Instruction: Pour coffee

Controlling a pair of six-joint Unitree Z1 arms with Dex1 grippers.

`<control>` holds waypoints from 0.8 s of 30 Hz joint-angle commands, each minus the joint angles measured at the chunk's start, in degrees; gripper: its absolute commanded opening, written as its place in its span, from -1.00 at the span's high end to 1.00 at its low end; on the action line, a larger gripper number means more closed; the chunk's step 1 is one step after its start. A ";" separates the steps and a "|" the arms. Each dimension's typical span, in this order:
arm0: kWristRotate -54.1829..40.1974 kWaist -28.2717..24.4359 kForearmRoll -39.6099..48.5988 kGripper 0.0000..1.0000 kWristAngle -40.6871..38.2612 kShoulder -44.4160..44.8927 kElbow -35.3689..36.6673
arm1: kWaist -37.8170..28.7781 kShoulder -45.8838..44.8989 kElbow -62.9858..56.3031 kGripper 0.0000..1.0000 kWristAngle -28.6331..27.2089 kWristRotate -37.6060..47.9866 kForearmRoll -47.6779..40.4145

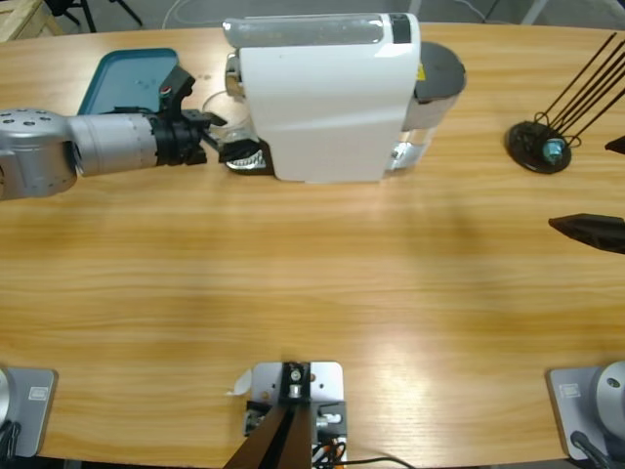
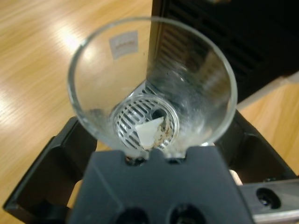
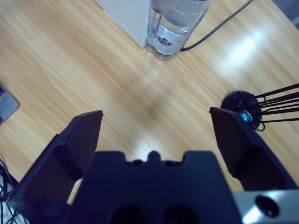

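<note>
A white coffee machine (image 1: 327,98) stands at the back middle of the table. A clear glass cup (image 2: 152,79) sits on the machine's drip grate (image 2: 147,119), seen through the cup's bottom along with a small white scrap. My left gripper (image 1: 217,132) reaches in from the left and is open, one black jaw on each side of the cup (image 1: 227,109), apart from its base. At the table's right edge my right gripper (image 1: 580,186) is open over bare wood (image 3: 156,121) and holds nothing.
A blue tray (image 1: 122,78) lies at the back left behind the left arm. A black wire stand (image 1: 542,147) with long rods stands at the right, near the right gripper (image 3: 240,105). The machine's clear water tank (image 3: 173,28) and a black cable (image 3: 219,23) show behind it.
</note>
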State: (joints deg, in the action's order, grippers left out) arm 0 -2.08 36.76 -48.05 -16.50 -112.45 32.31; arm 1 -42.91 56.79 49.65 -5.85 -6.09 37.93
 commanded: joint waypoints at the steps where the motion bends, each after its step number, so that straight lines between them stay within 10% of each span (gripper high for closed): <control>1: -2.14 1.12 0.59 -0.99 -1.34 4.96 -3.41 | 1.08 -0.56 -2.10 -1.00 1.28 -0.76 0.30; 15: -2.23 0.33 4.37 -0.99 2.96 24.50 -18.37 | 1.08 -0.35 0.61 -1.00 3.37 -0.75 2.96; 21: 3.99 -1.64 63.19 -0.99 0.85 38.93 8.28 | 1.08 8.33 11.86 -1.00 4.75 -1.03 9.58; 24: 2.67 -4.49 71.26 -0.99 0.68 40.48 12.86 | 1.27 13.41 16.62 -1.00 4.85 -1.47 9.88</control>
State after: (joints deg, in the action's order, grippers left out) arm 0 0.22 36.44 -3.73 -14.47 -77.30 30.75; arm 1 -42.84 59.31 57.98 -2.31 -6.14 44.82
